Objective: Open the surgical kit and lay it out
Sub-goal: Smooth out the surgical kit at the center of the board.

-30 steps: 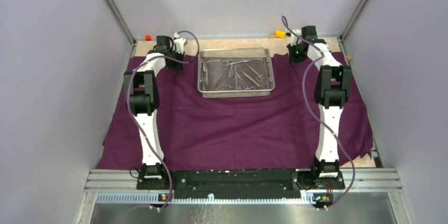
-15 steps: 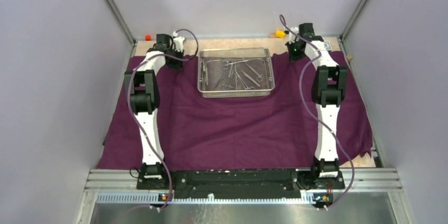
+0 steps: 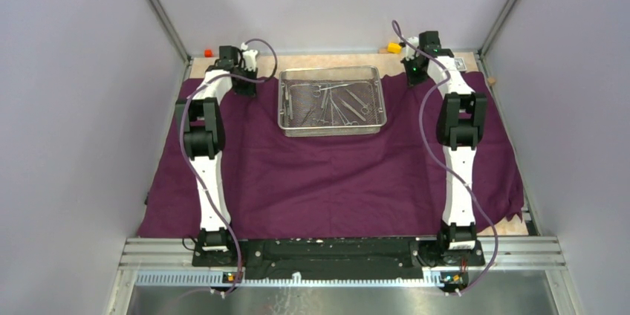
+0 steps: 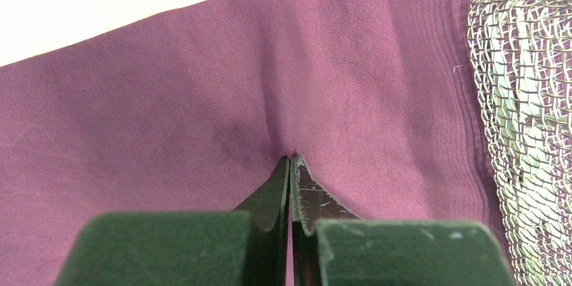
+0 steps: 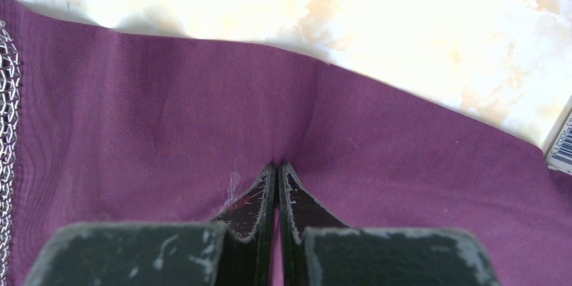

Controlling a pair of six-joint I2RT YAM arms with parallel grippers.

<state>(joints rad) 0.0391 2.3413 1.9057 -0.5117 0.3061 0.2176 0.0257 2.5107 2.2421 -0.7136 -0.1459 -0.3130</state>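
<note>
- The cloth wrap (image 3: 334, 174) is seen spread open over most of the table (image 3: 327, 61), with its far edge lying just short of the table's far edge.
- The wire-mesh tray (image 3: 332, 131) is set on the far middle of the cloth, its long axis running left to right; the clamps and tweezers (image 3: 330, 101) are heaped inside it, not yet laid out.
- The tray is flanked by the two arms: it lies to the right of the left hand (image 4: 291, 159) and to the left of the right hand (image 5: 276, 164). Both are placed near its far corners, and neither can be called clearly nearer.
- In each wrist view the mesh wall is caught at the inner edge of the picture, close beside the fingers but apart from them.
- The left hand is pressed together, and a small pucker of cloth is drawn up to its tips, so a pinch on the cloth near the far edge is judged.
- The right hand is likewise pressed together on a fold of cloth, just inside the far hem; a card packet (image 5: 560, 141) is glimpsed on the bare table beyond.
- The wrap is judged to be almost fully opened; letting go and reaching inward to the tray would be called for next.
</note>
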